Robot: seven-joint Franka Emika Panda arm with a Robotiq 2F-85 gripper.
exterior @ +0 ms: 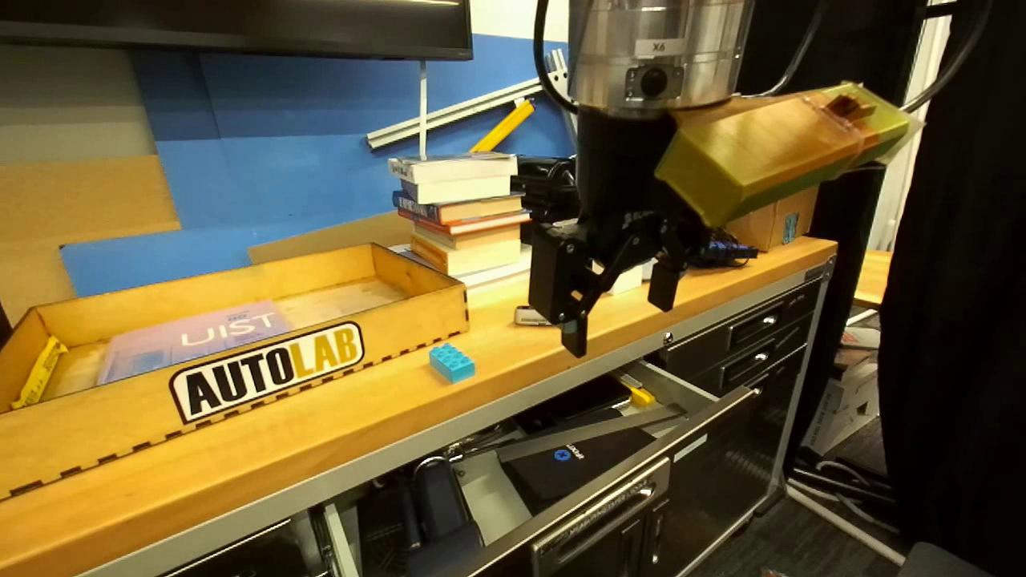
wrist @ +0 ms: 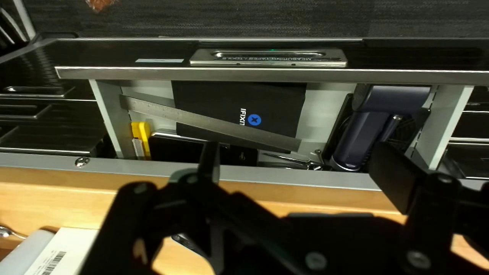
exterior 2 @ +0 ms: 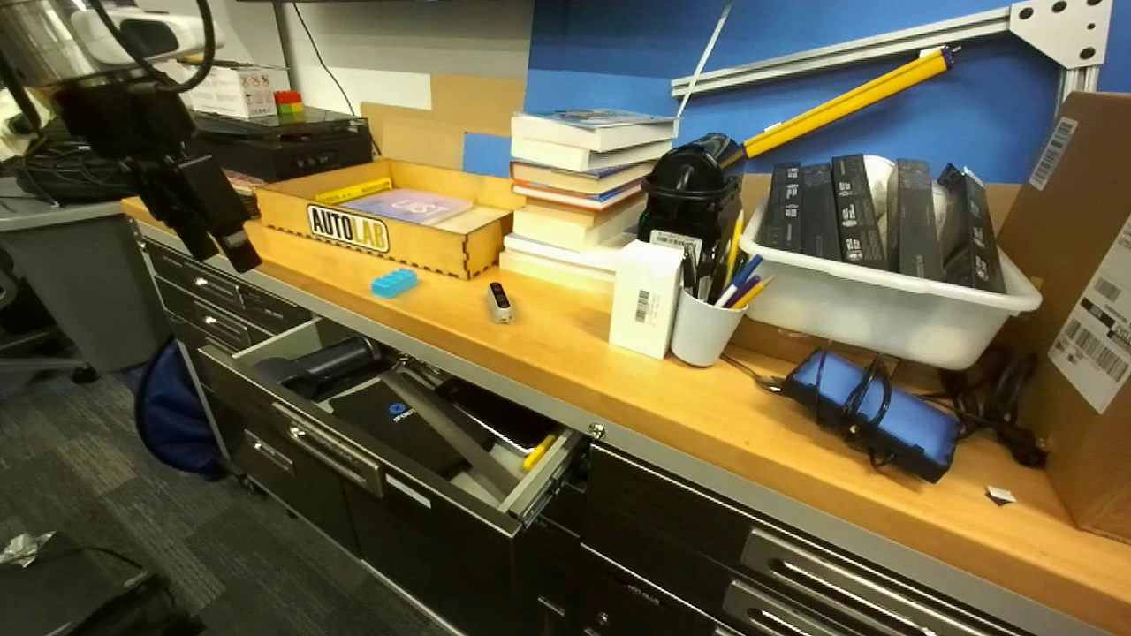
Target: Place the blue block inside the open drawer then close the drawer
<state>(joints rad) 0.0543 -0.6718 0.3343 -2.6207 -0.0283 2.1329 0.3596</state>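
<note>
The small light-blue block (exterior: pixel 452 363) lies on the wooden benchtop near its front edge; it also shows in an exterior view (exterior 2: pixel 394 283). It is out of the wrist view. The drawer (exterior: pixel 725 441) under the bench is pulled open, with its flat dark front and metal rim seen in an exterior view (exterior 2: pixel 424 475) and in the wrist view (wrist: pixel 267 74). My gripper (exterior: pixel 619 316) is open and empty, above the bench's front edge and apart from the block. Its spread fingers show in the wrist view (wrist: pixel 301 168) and in an exterior view (exterior 2: pixel 223 252).
The drawer holds a black pouch (wrist: pixel 237 103), a metal ruler (wrist: pixel 214 124), a yellow cutter (wrist: pixel 142 135) and a dark handheld tool (wrist: pixel 361 133). A wooden AUTOLAB tray (exterior: pixel 417 300), a book stack (exterior 2: pixel 583 177), a small grey device (exterior 2: pixel 499 303) and a white box (exterior 2: pixel 648 300) stand on the bench.
</note>
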